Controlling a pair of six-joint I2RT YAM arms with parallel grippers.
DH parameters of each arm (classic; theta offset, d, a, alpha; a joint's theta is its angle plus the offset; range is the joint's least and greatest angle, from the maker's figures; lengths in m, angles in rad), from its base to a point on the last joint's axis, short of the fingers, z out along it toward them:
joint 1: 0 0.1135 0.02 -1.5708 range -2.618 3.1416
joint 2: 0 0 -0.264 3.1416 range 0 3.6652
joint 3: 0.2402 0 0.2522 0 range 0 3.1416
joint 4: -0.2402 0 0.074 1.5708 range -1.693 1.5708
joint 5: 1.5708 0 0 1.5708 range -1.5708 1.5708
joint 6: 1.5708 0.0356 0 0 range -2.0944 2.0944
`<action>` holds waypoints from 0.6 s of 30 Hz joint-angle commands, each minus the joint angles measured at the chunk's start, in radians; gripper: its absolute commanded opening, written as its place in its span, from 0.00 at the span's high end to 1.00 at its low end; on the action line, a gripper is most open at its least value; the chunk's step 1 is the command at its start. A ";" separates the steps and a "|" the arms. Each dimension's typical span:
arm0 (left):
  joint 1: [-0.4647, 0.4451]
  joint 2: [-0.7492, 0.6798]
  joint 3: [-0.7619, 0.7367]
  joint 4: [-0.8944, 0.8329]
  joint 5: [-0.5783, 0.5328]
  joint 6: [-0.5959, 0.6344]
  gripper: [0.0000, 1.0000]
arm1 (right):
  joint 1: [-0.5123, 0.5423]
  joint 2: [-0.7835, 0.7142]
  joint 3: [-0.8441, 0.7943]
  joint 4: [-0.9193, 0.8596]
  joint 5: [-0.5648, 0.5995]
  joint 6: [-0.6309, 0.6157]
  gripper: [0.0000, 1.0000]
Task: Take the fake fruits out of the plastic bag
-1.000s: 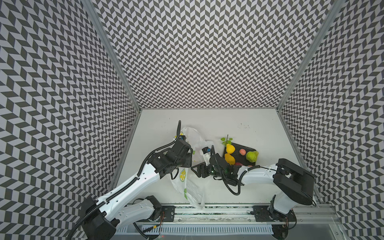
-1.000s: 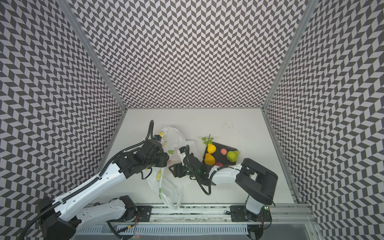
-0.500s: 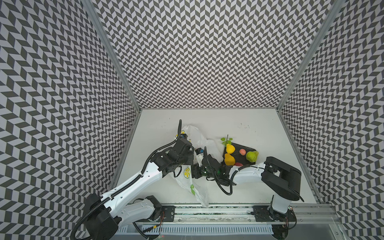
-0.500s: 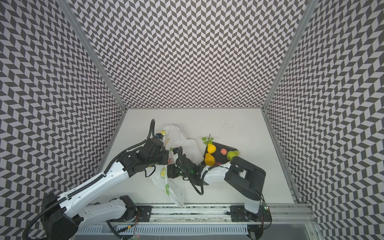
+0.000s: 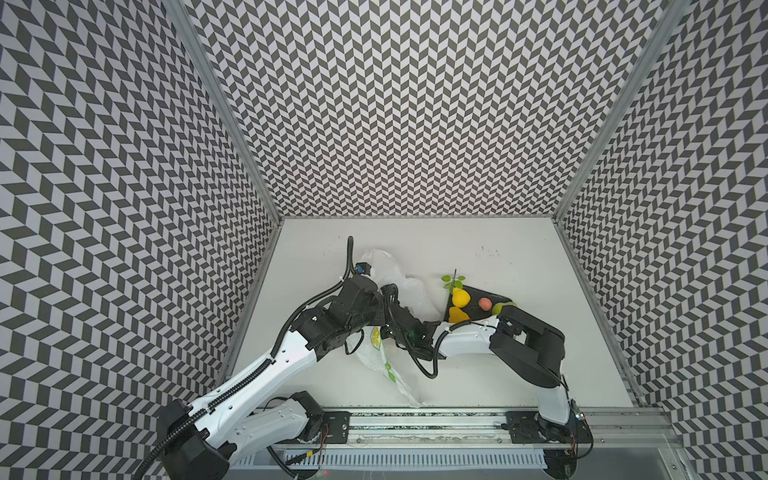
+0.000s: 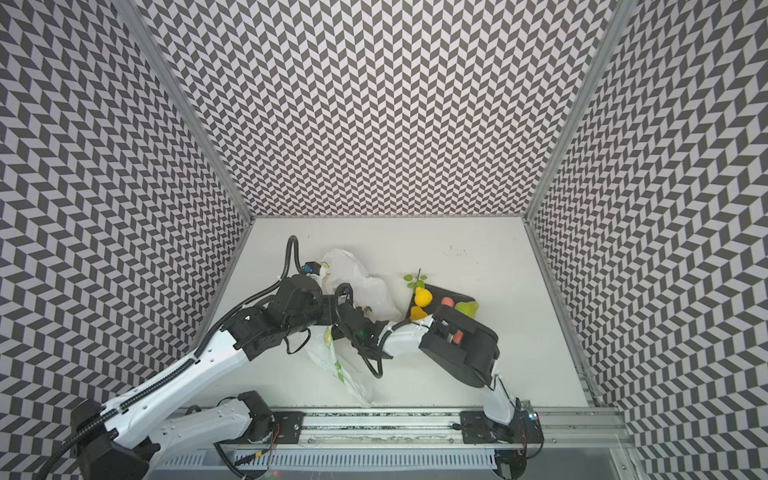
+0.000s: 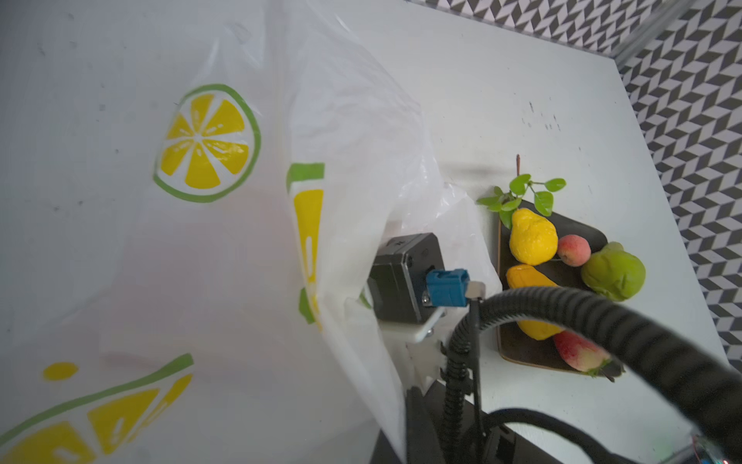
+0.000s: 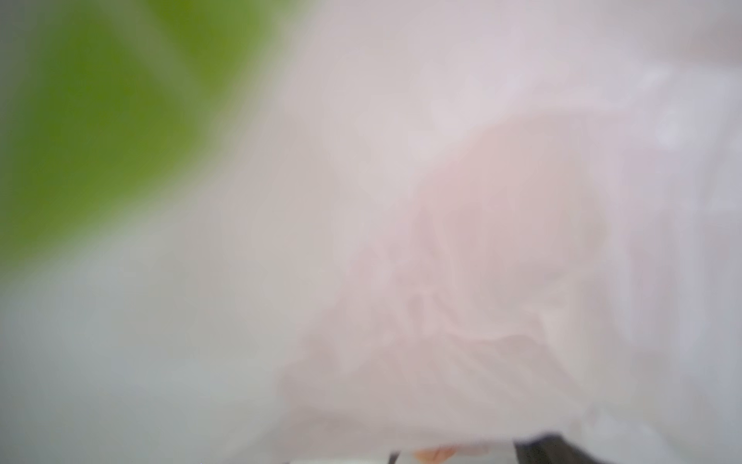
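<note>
The plastic bag (image 5: pixel 386 266) lies crumpled mid-table, white film with lemon-slice prints (image 7: pixel 206 142). My left gripper (image 5: pixel 372 323) is shut on its film, and the bag's tail (image 6: pixel 349 374) trails toward the front rail; the jaws are hidden behind film in the left wrist view. My right gripper (image 5: pixel 394 321) reaches into the bag beside it, fingers hidden. The right wrist view shows only blurred film (image 8: pixel 160 341) with a pinkish shape (image 8: pixel 502 241) behind it. Several fake fruits sit on a dark plate (image 7: pixel 522 353): a lemon (image 7: pixel 533 237), a peach (image 7: pixel 574 250), a green fruit (image 7: pixel 613 271) and a large red-and-yellow fruit.
The plate (image 5: pixel 494 296) stands right of the bag, just behind the right forearm (image 5: pixel 465 343). A leafy sprig (image 5: pixel 453 280) sticks out past its far corner. Patterned walls close in three sides and a metal rail (image 5: pixel 415 419) runs along the front.
The left gripper has shut on the bag film. The right arm has pushed further left into the bag, and the bag has been pulled and reshaped, its tail stretched toward the front.
</note>
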 commanded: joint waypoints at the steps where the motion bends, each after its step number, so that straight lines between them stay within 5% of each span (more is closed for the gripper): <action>1: -0.005 -0.025 -0.003 0.024 0.018 -0.022 1.00 | 0.002 0.052 0.053 -0.019 0.096 -0.014 0.16; 18: -0.004 -0.074 -0.035 0.012 0.009 -0.057 1.00 | -0.014 0.208 0.201 -0.090 0.060 0.031 0.35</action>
